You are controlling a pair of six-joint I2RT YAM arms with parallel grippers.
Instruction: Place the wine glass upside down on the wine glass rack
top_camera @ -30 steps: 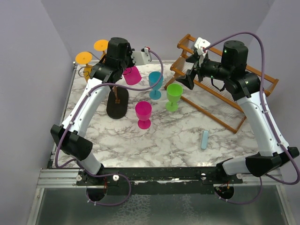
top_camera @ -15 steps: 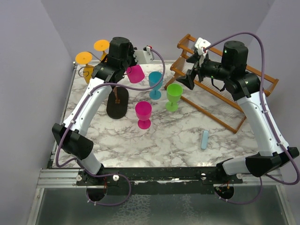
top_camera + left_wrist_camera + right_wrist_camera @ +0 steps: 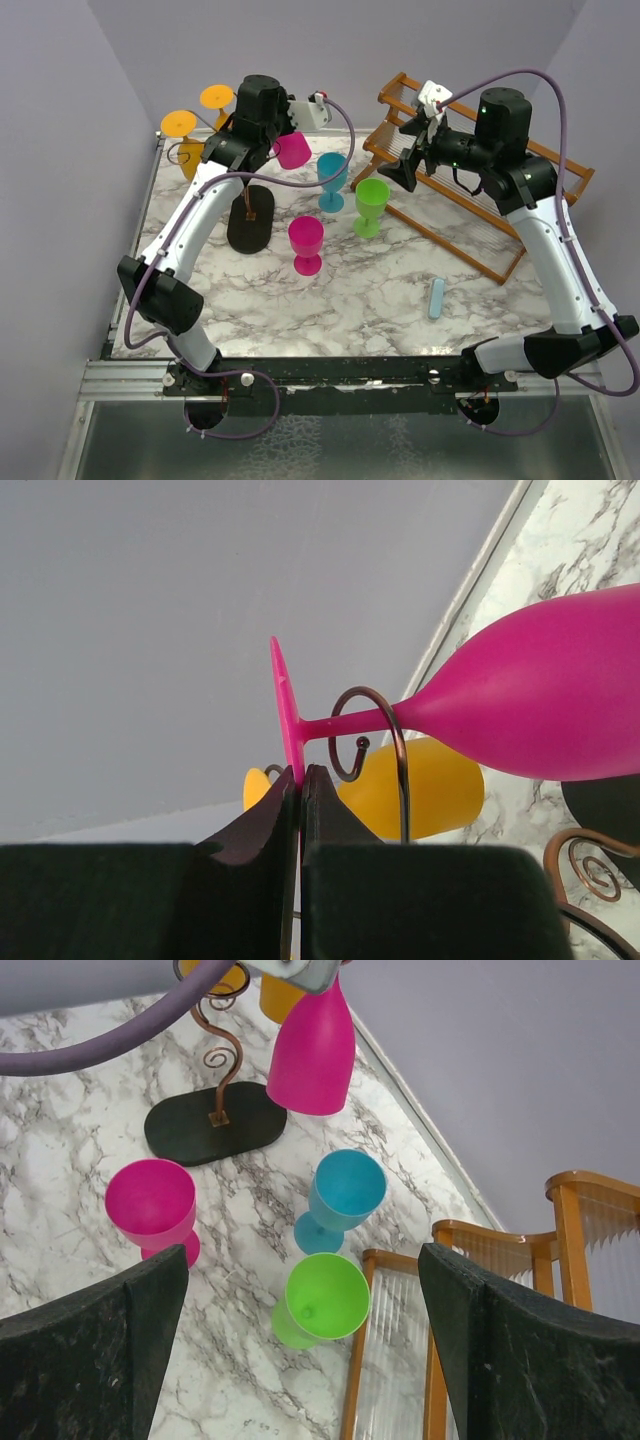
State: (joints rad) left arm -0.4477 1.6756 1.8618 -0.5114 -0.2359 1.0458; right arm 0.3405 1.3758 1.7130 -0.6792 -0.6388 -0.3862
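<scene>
Your glass (image 3: 540, 695) looks like smooth, matt plastic; the rack (image 3: 215, 1128) is thin dark metal wire; the table (image 3: 380, 290) is marble-patterned; the wooden rack (image 3: 567, 1230) looks varnished.

A lab test cell: plain lilac walls (image 3: 330, 40) enclose a marble-patterned robot table (image 3: 360, 300).

wine glass rack (image 3: 250, 230) top hidden by left arm (image 3: 190, 225), pink wine glass (image 3: 540, 695) rim cut off

Wire rack (image 3: 250, 230) far-left hooks carrying yellow glasses (image 3: 178, 124); held pink glass (image 3: 293, 150) hanging at right side. Blue glass (image 3: 331, 172), green glass (image 3: 371, 205), standing pink glass (image 3: 306, 243) crowding mid table (image 3: 340, 320); near strip lying open, small blue bar (image 3: 436, 298) lying at right. Wooden rack (image 3: 465, 225) blocking right rear.
</scene>
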